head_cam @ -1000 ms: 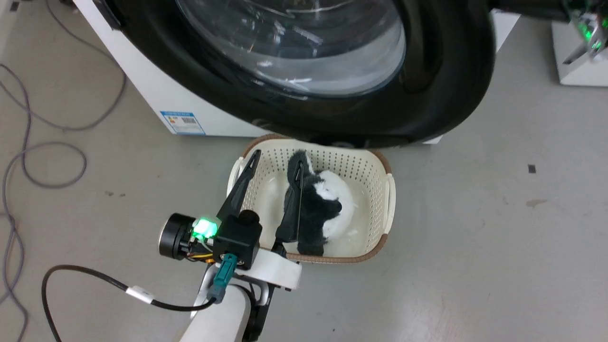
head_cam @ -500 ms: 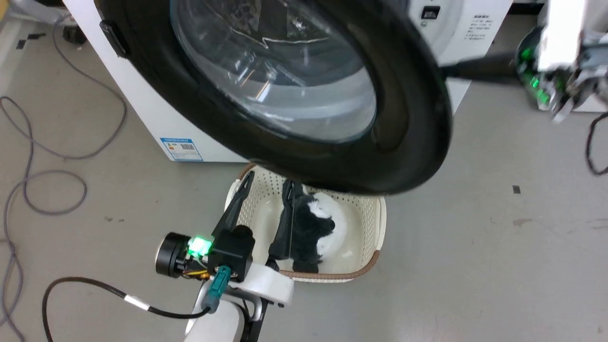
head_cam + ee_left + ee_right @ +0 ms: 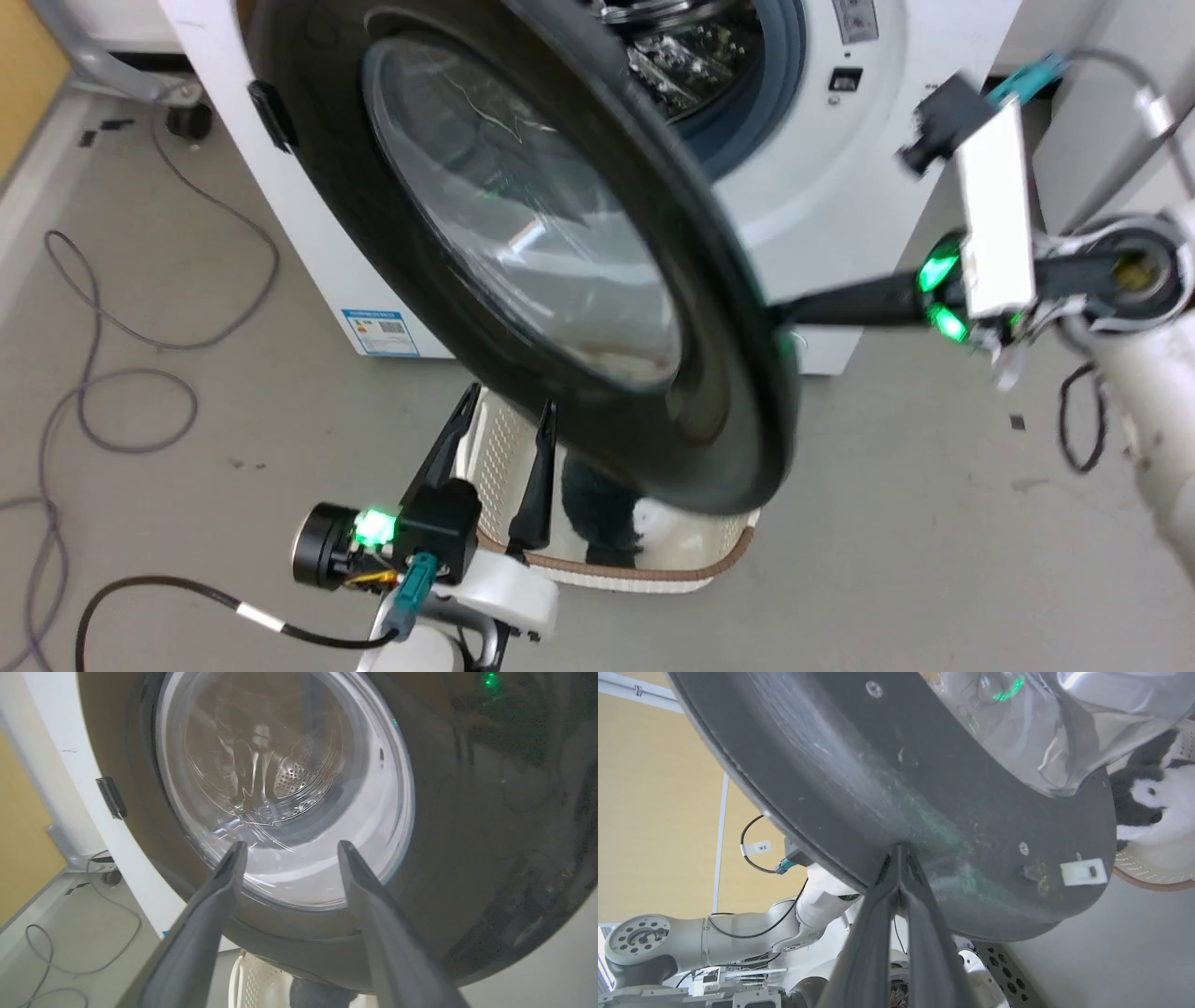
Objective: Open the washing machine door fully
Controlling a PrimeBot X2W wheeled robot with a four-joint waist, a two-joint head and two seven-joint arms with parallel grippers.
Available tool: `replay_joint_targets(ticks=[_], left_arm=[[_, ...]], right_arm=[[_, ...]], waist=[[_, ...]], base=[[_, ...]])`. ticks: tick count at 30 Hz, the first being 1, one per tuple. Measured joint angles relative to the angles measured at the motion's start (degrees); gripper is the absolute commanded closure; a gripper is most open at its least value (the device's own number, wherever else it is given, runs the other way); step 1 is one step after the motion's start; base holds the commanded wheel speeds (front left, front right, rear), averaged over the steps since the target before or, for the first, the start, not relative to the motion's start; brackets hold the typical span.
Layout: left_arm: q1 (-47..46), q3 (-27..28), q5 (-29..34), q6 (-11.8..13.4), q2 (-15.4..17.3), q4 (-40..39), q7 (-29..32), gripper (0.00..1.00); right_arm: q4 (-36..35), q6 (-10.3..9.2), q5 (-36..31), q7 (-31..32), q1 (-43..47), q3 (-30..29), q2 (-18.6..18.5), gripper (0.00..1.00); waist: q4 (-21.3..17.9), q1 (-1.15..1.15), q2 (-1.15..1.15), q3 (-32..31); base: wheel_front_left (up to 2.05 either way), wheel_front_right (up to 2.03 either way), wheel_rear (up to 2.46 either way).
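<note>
The washing machine (image 3: 840, 187) was seen beyond the right gripper (image 3: 789, 311), whose fingers, pressed together, were set against the free rim of the partly opened washing machine door (image 3: 523, 233). The opening swing was judged midway, and a push outward, away from the drum (image 3: 672, 37), was called for. The left gripper (image 3: 512, 399), fingers apart and empty, was held in front of the door.

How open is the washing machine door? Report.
Partly open: the washing machine door stands swung away from the washing machine, drum visible behind.
</note>
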Motion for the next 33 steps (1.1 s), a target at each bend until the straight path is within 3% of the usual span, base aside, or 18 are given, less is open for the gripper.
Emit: replay_joint_targets(ticks=[11, 14, 17, 18, 19, 20, 21, 22, 23, 29, 33], left_arm=[[2.42, 1.49, -0.09, -0.01, 0.26, 0.04, 0.01, 0.00], [2.57, 1.58, -0.09, 0.00, 0.26, 0.03, 0.00, 0.00], [2.72, 1.70, -0.11, 0.02, 0.22, -0.12, 0.00, 0.00], [2.88, 1.80, -0.12, 0.05, 0.22, -0.16, 0.00, 0.00], [3.05, 1.94, -0.19, 0.07, 0.21, -0.20, 0.00, 0.00], [3.31, 2.12, -0.25, 0.08, 0.21, -0.24, 0.00, 0.00], [3.63, 2.27, -0.36, 0.08, 0.22, -0.31, 0.01, 0.00], [3.82, 2.49, -0.42, 0.10, 0.21, -0.36, 0.01, 0.00], [3.89, 2.79, -0.49, 0.13, 0.21, -0.44, 0.00, 0.00], [4.44, 4.16, -0.52, 0.30, 0.48, -0.70, 0.00, 0.00], [5.52, 5.12, -0.52, 0.30, 0.81, -0.69, 0.00, 0.00]], right_arm=[[-7.33, 0.01, 4.27, -2.90, 6.61, 4.37, 0.24, 1.00], [-8.36, 0.01, 5.71, -6.82, 8.50, 4.14, -0.86, 1.00], [-10.65, -0.01, 6.46, -15.47, 11.75, 1.24, -1.85, 1.00], [-11.82, -0.01, 6.45, -18.75, 13.18, 0.12, -2.02, 0.84], [-12.73, -0.01, 6.45, -22.32, 14.74, -1.12, -2.08, 0.84], [-13.76, -0.01, 6.44, -25.42, 16.67, -2.24, -2.25, 0.58], [-14.99, -0.01, 6.38, -28.08, 18.85, -3.05, -2.50, 0.53], [-16.05, -0.01, 6.26, -30.80, 21.29, -3.86, -2.71, 0.09], [-16.95, -0.01, 6.28, -33.42, 23.75, -4.67, -2.77, 0.00], [-20.73, -0.02, 6.15, -48.48, 38.51, -9.67, -2.59, 0.00], [-19.71, -0.02, 3.56, -61.14, 46.96, -12.90, -1.01, 0.00]], waist=[[1.57, 0.00, 0.00, -2.19], [1.69, 0.00, 0.00, -2.66], [1.72, 0.00, 0.00, -3.19], [1.65, 0.00, 0.00, -3.34], [1.53, 0.00, 0.00, -3.51], [1.36, 0.00, 0.00, -3.70], [1.14, 0.00, 0.00, -3.82], [0.88, 0.00, 0.00, -3.92], [0.58, 0.00, 0.00, -4.01], [-1.24, 0.01, 0.00, -4.72], [-2.10, 0.01, 0.00, -5.51]], base=[[0.00, 0.00, 0.00], [0.00, 0.00, 0.00], [0.00, 0.00, 0.00], [0.00, 0.00, 0.00], [0.00, 0.00, 0.00], [0.00, 0.00, 0.00], [0.00, 0.00, 0.00], [0.00, 0.00, 0.00], [0.00, 0.00, 0.00], [0.00, 0.00, 0.00], [0.00, 0.00, 0.00]])
